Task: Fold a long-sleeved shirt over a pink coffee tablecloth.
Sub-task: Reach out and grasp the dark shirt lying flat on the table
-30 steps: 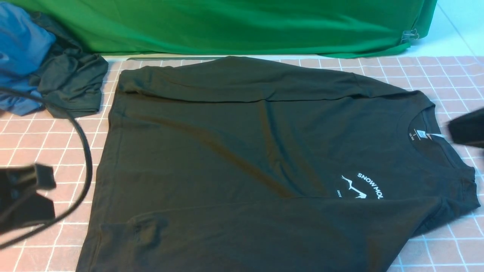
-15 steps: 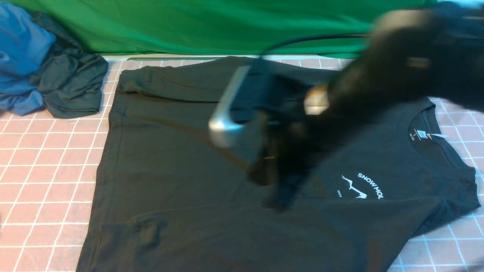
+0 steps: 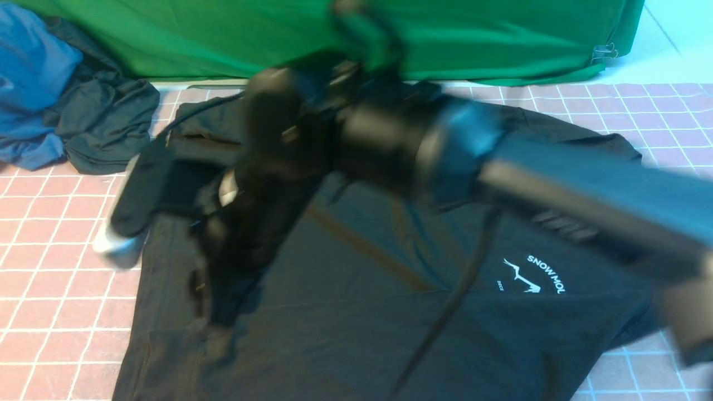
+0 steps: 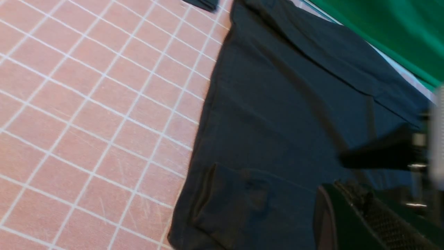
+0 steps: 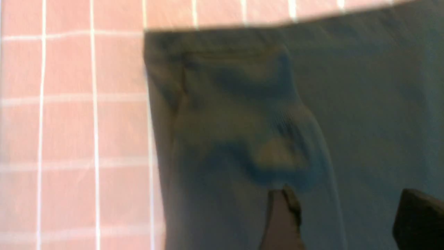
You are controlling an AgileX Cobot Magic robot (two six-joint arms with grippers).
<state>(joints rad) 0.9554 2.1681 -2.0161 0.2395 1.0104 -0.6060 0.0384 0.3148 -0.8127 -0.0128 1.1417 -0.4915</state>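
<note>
**Right pincer hanging spread over the sleeve cuff at the shirt's hem corner**

The long-sleeved shirt (image 3: 345,328) is lying flat, print up, on the pink coffee tablecloth (image 3: 55,223) covering the bench. Its long axis is running side to side, with the printed chest toward the robot's right and the hem toward its left.

The right arm is stretching across the whole shirt. The right pincer (image 5: 345,194) is hanging spread, with nothing between its fingers, over the near-left corner. In the right wrist view, the ribbed sleeve cuff (image 5: 236,104) is lying just ahead of the fingertips, folded onto the body beside the hem edge. The cloth to take therefore seems to be sitting straight ahead of this pincer and close below it.

The left pincer is not showing in the front view; it is pressed together. The right pincer is judged the nearer to the cuff.

Nothing here is serving as a container. A blue garment (image 3: 28,72) and a dark garment (image 3: 106,122) are lying heaped near the shirt's far-left corner.
</note>
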